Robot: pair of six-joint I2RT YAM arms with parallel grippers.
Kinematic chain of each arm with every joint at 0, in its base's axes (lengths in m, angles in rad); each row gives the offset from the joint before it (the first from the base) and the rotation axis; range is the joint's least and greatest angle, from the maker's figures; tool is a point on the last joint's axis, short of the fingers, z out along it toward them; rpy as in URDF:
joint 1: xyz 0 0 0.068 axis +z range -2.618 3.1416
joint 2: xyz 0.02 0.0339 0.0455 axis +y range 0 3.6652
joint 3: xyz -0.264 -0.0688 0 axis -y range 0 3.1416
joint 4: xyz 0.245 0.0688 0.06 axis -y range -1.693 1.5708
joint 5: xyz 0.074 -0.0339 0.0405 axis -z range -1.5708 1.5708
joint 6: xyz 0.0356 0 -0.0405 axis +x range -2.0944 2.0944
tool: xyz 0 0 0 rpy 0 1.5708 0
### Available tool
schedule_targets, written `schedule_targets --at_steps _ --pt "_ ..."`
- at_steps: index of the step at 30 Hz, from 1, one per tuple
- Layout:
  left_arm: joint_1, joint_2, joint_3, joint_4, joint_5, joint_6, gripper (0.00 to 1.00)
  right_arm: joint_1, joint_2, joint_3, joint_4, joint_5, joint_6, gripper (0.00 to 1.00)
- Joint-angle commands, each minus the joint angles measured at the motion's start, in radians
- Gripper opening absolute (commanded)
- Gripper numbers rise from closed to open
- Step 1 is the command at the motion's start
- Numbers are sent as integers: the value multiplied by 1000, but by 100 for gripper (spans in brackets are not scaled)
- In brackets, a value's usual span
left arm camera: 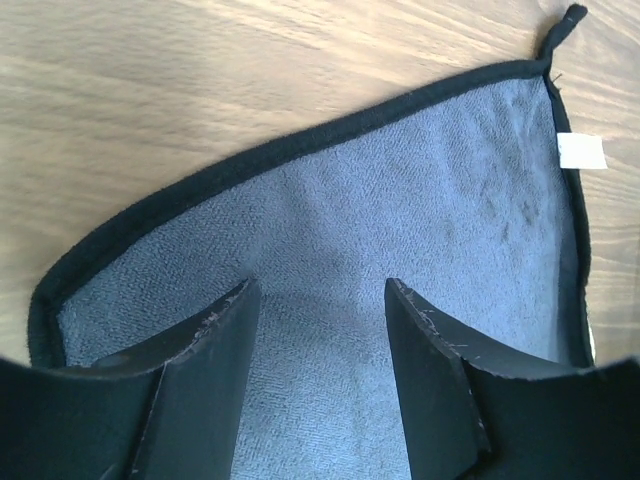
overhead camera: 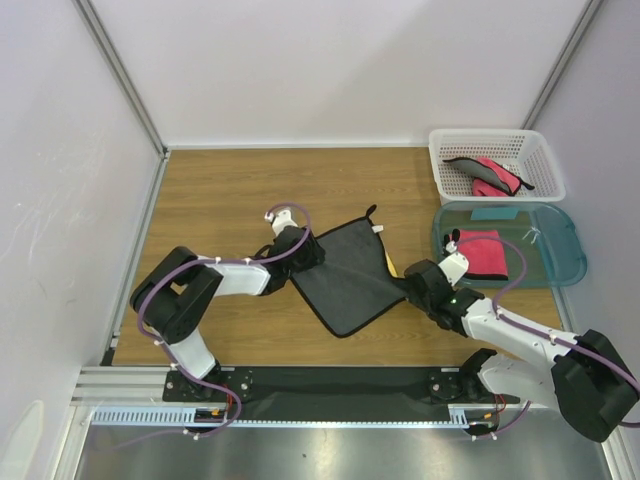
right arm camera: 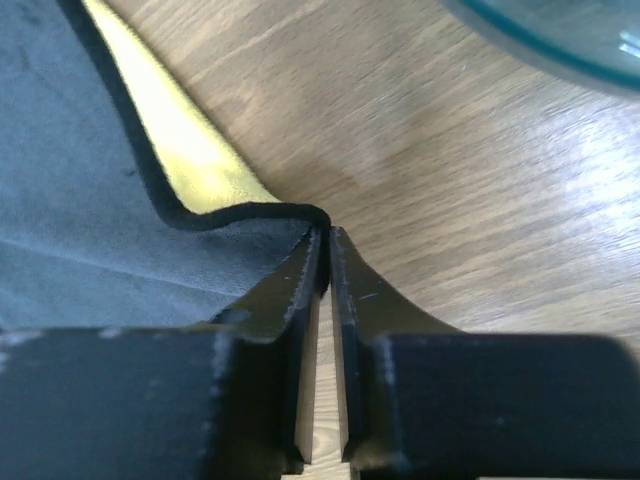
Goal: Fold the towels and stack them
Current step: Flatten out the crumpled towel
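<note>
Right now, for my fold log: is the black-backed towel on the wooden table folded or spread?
Spread: the black-backed towel lies open, dark side up, one corner pinched by the right gripper.

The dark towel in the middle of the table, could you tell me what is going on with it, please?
Both arms are working on the spread towel, which lies black back up on the table, its yellow face peeking out at the right edge. The right pincer is shut on its right corner; the left pincer stands open over its left corner, gripping nothing. One pink-red towel lies in the teal tub, and another towel sits in the white basket.
</note>
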Motion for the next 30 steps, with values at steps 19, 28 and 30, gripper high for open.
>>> schedule_targets --at_steps 19,28,30 --pt "88 -136 -130 -84 -21 90 63 -14 190 267 233 -226 -398 38" --pt "219 -256 -219 -109 -41 100 63 15 535 432 367 -340 -446 35" --pt "239 -283 -239 -115 -47 87 63 20 610 506 366 -355 -456 35"
